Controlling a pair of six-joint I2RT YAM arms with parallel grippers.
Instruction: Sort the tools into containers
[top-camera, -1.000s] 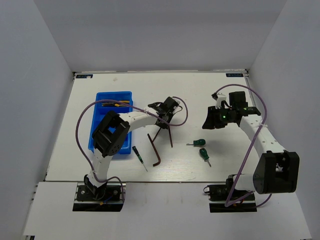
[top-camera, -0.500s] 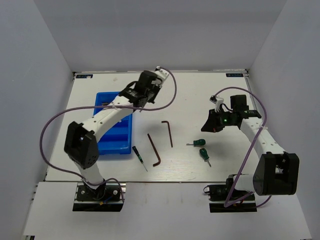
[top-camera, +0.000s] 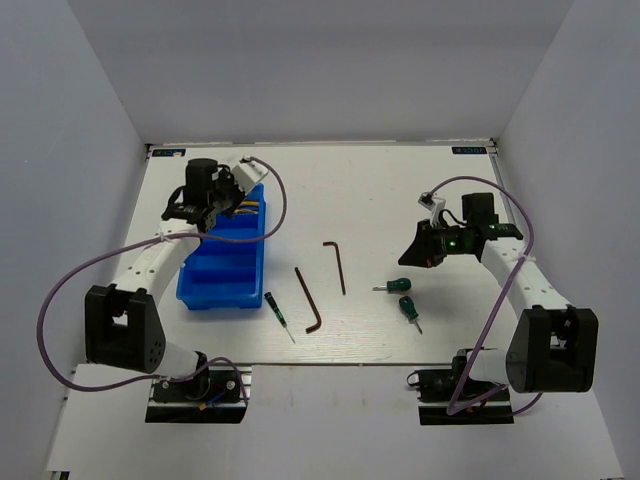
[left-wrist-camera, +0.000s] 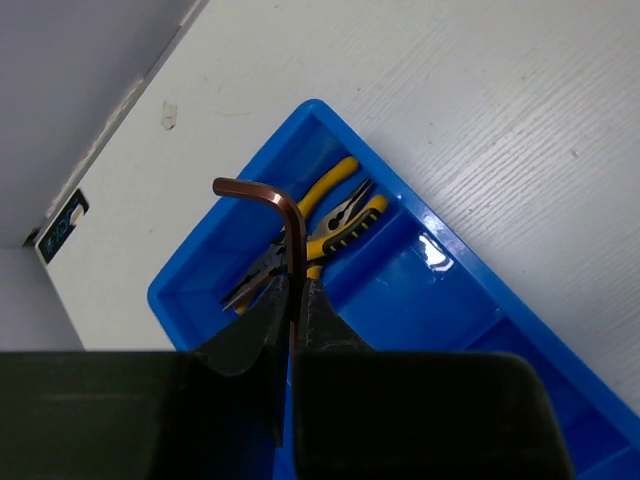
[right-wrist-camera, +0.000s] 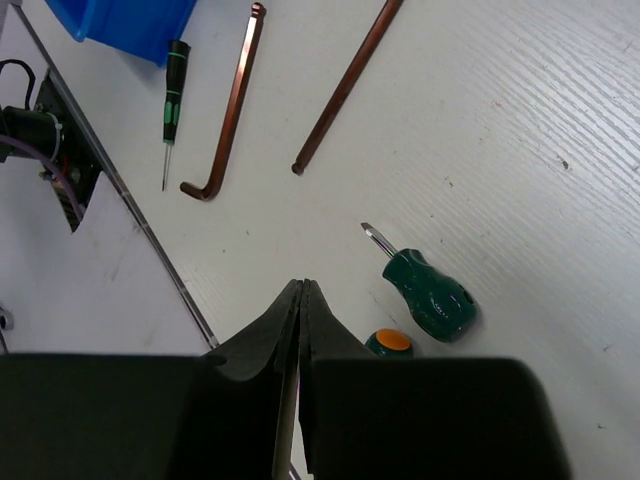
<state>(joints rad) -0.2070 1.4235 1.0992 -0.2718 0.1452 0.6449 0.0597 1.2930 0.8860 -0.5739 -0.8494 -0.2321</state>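
Done: both pliers (left-wrist-camera: 320, 225) lie in the far end compartment of the tray (top-camera: 215, 305). No tools seen in the other compartments, tho the arm hides part

In hand: L gripper (left-wrist-camera: 297, 290) is clamped on a hex key (left-wrist-camera: 285, 215), bent end up, hanging over that same pliers compartment, not let go yet. Can't tell which compartment it's meant for

Left on the table (top-camera: 400, 190): 2 more hex keys (top-camera: 308, 298) side by side mid-table, thin driver (top-camera: 278, 315) just beside the tray's near corner, 2 stubby drivers (top-camera: 400, 286) close together on the R side. So approx 2 of 8 in, 1 on the way, 5 to go

R gripper (right-wrist-camera: 300, 290): jaws together, nothing held, hovering near the stubby drivers

In the way: not much. Loose tools lie apart, none stacked. L arm's purple cable (top-camera: 272, 200) loops past the tray's far end and could brush it, prob harmless
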